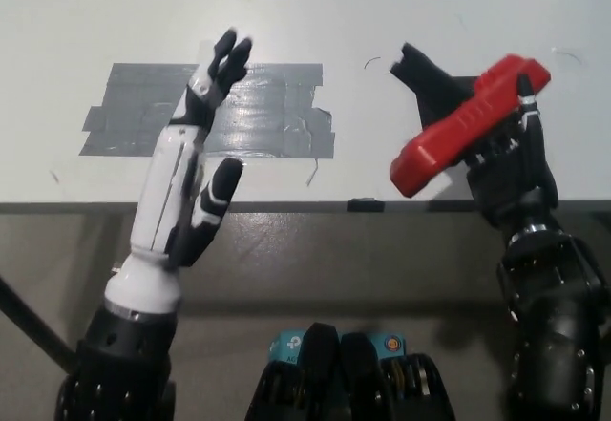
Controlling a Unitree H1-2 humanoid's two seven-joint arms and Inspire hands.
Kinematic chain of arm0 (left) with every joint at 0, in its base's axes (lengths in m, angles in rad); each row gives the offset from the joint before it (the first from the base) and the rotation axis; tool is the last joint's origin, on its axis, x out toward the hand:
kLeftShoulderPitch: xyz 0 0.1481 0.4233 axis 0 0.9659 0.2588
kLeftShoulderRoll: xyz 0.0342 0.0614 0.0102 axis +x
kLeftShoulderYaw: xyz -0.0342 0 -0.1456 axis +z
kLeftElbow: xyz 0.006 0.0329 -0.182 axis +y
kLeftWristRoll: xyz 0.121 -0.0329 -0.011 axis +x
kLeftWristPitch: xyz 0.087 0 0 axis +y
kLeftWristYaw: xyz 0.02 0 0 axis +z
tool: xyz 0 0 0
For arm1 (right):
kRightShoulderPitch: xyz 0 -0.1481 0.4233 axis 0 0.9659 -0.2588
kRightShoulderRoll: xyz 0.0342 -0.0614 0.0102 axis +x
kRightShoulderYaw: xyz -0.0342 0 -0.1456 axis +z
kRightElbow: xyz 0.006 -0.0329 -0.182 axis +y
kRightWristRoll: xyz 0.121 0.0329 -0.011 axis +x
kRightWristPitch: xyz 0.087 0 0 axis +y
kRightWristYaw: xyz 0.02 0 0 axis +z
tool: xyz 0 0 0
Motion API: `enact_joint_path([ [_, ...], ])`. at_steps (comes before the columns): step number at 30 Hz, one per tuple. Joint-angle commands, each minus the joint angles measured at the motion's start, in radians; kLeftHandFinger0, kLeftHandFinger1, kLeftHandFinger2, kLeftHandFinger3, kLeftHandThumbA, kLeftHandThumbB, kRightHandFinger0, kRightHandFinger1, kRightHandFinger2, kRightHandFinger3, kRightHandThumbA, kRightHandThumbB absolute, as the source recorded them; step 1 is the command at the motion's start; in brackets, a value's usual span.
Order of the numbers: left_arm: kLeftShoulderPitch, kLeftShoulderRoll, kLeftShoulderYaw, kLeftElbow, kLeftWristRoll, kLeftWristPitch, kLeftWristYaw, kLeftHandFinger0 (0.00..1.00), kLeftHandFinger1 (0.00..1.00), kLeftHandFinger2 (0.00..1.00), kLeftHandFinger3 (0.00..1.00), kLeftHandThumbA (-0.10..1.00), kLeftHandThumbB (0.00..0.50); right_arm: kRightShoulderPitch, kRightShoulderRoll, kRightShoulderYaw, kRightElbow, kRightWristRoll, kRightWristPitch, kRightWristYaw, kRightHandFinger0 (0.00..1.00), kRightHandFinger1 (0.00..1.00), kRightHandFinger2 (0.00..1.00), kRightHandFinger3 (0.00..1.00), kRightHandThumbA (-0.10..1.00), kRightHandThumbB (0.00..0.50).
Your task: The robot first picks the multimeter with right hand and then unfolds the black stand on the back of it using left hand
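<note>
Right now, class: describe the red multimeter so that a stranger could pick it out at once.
Start at the white table and go to its near edge on the robot's right. There the black right hand holds the red multimeter tilted above the surface. It is the only red thing; the grey tape patch lies flat.

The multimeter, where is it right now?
In the head view the red multimeter is on the right, held tilted above the table edge by the black right hand, right of the grey tape patch.
</note>
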Motion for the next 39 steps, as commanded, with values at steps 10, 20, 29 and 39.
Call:
enact_joint_path([
  [10, -0.189, -0.025, -0.039, -0.131, -0.01, 0.091, -0.06, 1.0, 1.0, 1.0, 1.0, 1.0, 0.145, -0.125, -0.052, 0.198, -0.366, 0.45, 0.025, 0.21, 0.0, 0.0, 0.07, 0.15, -0.1, 0.125],
  [20, -0.206, -0.041, -0.035, -0.147, 0.012, 0.087, -0.043, 1.0, 1.0, 1.0, 1.0, 1.0, 0.215, -0.084, -0.087, 0.204, -0.383, 0.447, 0.025, 0.203, 0.0, 0.0, 0.36, 0.2, -0.1, 0.097],
  [29, -0.177, -0.05, -0.032, -0.169, 0.025, 0.089, -0.041, 1.0, 1.0, 1.0, 1.0, 1.0, 0.27, -0.004, -0.125, 0.238, -0.417, 0.413, 0.022, 0.22, 0.0, 0.0, 0.49, 0.45, -0.1, 0.115],
  [39, -0.134, -0.07, -0.055, -0.196, 0.078, 0.063, -0.037, 1.0, 1.0, 1.0, 1.0, 1.0, 0.28, 0.061, -0.117, 0.259, -0.414, 0.425, 0.015, 0.233, 0.0, 0.0, 0.53, 0.42, -0.1, 0.11],
])
